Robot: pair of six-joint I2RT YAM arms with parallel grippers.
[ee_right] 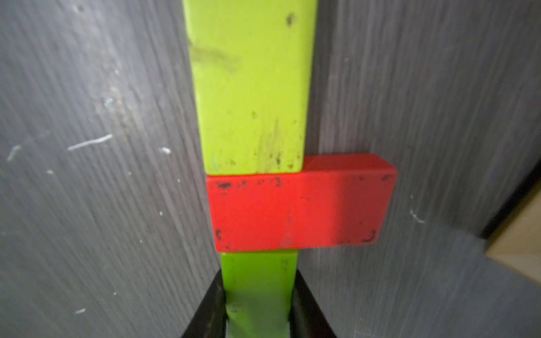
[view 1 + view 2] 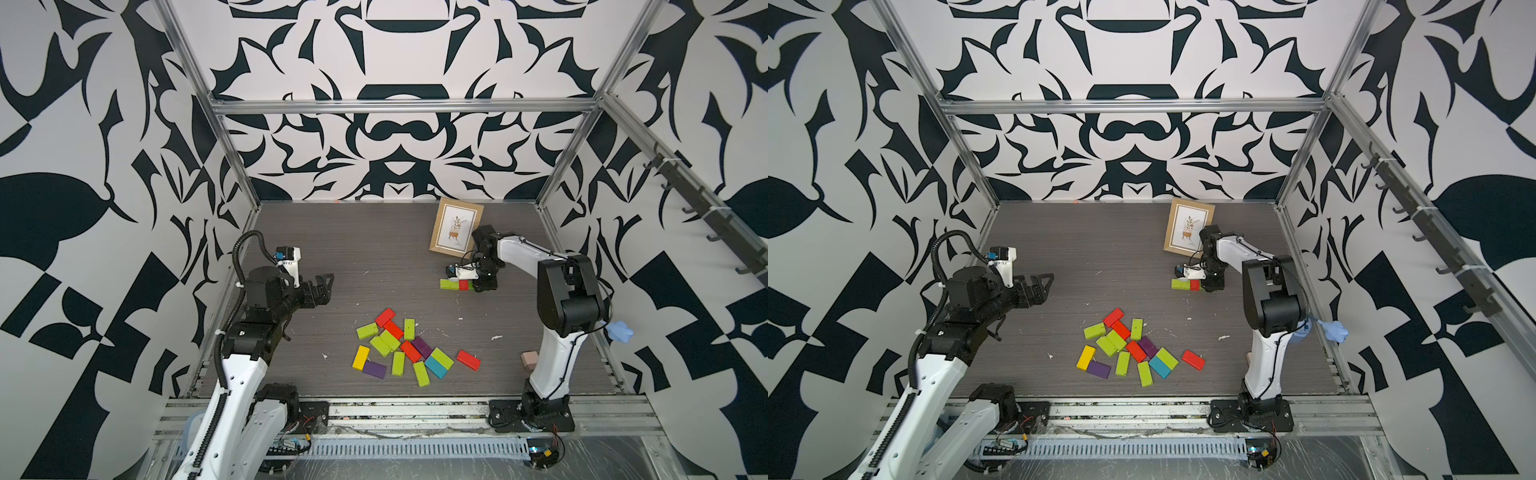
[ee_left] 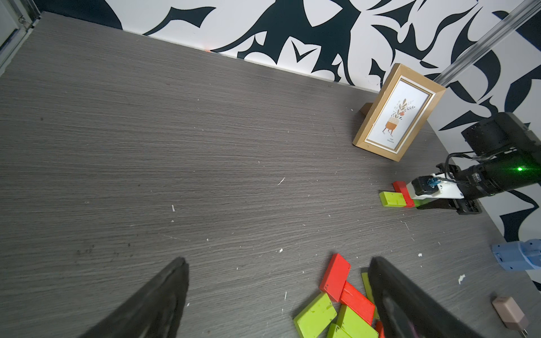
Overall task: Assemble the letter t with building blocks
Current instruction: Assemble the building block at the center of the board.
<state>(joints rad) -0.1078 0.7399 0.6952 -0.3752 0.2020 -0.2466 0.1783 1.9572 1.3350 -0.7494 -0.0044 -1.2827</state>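
A loose pile of building blocks [image 2: 399,349] [image 2: 1129,349] in lime green, red, purple, yellow and teal lies at the middle front of the table. Further back on the right, a lime green block [image 1: 248,87] [image 2: 449,284] lies flat. A red block [image 1: 298,210] [image 2: 464,285] lies crosswise against its end, sticking out toward the picture frame. My right gripper [image 1: 259,278] [image 2: 478,284] is low on the table, shut on a green block [image 1: 259,292] that butts the red one's other side. My left gripper [image 2: 326,286] [image 3: 278,260] hovers open and empty at the left, beside the pile.
A wooden picture frame [image 2: 456,227] [image 3: 398,114] stands just behind the right gripper. A pale pink plug adapter [image 2: 529,360] [image 3: 508,314] lies by the right arm's base. A light blue object [image 2: 620,331] [image 3: 518,254] sits at the table's right edge. Patterned walls enclose three sides.
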